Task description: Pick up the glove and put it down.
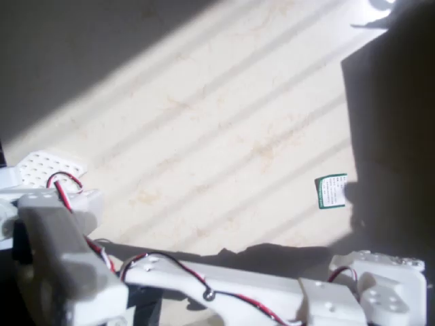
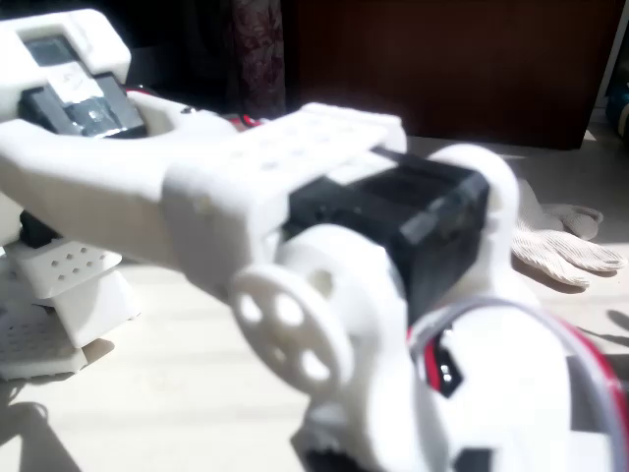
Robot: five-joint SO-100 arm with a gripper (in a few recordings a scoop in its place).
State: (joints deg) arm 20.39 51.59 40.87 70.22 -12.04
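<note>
One glove [image 2: 565,246], half hidden behind arm [image 2: 295,197]

a: the arm [image 2: 324,256] sits so close to the lens in the fixed view that it blurs, and the right and bottom edges cut it off.
b: the glove [image 2: 562,242] hides partly behind it there; a few fingers stick out.
a: in the overhead view, the right side sinks into dark shadow, and i can't tell what lies there.
b: a green label [image 1: 332,191] at the shadow's edge has print too small to read.
a: the bottom edge crops the arm, and the gripper's jaws can't be made out.
</note>
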